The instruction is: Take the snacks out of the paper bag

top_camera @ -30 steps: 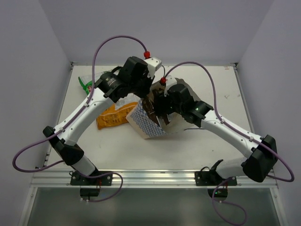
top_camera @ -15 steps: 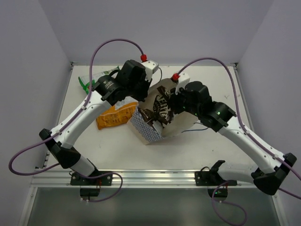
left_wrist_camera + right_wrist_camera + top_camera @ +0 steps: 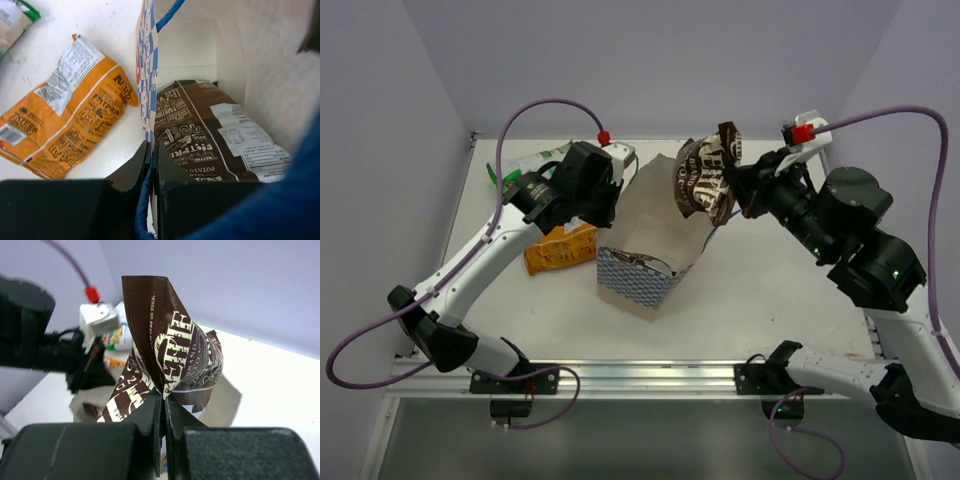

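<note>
The paper bag stands upright mid-table, mouth facing up, checkered band nearest me. My left gripper is shut on the bag's wall and blue cord at the rim; the left wrist view shows its jaws pinching that edge. One dark brown snack packet lies inside the bag. My right gripper is shut on a second brown packet, held in the air above and right of the bag; its jaws clamp the crumpled packet. An orange packet and a green-and-white one lie on the table left of the bag.
The table's left edge and back wall sit close behind the green-and-white packet. The white tabletop spreads to the right of the bag. The left arm shows at the left of the right wrist view.
My right gripper has shut on a brown packet, pulled it out of the bag and lifted it up and to the right. The left gripper stays shut on the bag's rim.
</note>
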{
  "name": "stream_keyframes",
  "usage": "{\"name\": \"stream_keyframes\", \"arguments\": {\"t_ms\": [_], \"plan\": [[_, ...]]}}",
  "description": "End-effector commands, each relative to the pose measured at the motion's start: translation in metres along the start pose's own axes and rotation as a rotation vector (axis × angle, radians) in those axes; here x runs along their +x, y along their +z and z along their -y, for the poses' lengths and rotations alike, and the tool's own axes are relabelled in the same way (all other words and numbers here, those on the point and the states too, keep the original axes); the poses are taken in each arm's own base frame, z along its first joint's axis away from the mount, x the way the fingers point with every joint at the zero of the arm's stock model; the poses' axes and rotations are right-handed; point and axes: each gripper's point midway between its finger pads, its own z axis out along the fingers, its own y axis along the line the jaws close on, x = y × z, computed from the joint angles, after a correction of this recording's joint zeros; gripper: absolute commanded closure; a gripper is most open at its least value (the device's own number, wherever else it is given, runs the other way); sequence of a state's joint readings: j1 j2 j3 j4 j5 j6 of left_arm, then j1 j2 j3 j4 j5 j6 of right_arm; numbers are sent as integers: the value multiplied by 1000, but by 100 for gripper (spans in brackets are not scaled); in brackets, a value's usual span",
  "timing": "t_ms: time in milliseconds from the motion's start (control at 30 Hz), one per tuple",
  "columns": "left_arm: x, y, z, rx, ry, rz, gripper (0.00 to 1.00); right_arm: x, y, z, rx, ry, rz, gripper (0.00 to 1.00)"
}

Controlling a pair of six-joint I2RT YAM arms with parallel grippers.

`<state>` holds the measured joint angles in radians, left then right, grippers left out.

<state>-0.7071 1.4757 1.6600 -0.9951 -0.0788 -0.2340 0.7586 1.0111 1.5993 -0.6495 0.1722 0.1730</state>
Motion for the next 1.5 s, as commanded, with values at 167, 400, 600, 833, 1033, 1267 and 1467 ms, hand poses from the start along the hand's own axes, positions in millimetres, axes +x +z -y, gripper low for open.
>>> {"name": "stream_keyframes", "arguments": {"t_ms": [167,400,600,833,1033,1267,1467], "plan": [[13,-23,-11,20,-68,40,100,-67,-3,67,372,67,203,100],[19,-29,-17,24,-77,54,100,-57,36,129,521,178,170,100],[18,-31,-19,31,-78,66,100,-23,89,186,540,309,92,100],[22,-24,-11,73,-90,47,100,-82,102,137,141,422,213,100],[22,-17,-9,84,-88,36,100,-133,79,96,-33,412,304,100],[21,-15,-10,77,-83,42,100,-134,78,107,16,403,341,100],[17,-17,-6,105,-64,63,100,-69,104,170,223,455,248,100]]}}
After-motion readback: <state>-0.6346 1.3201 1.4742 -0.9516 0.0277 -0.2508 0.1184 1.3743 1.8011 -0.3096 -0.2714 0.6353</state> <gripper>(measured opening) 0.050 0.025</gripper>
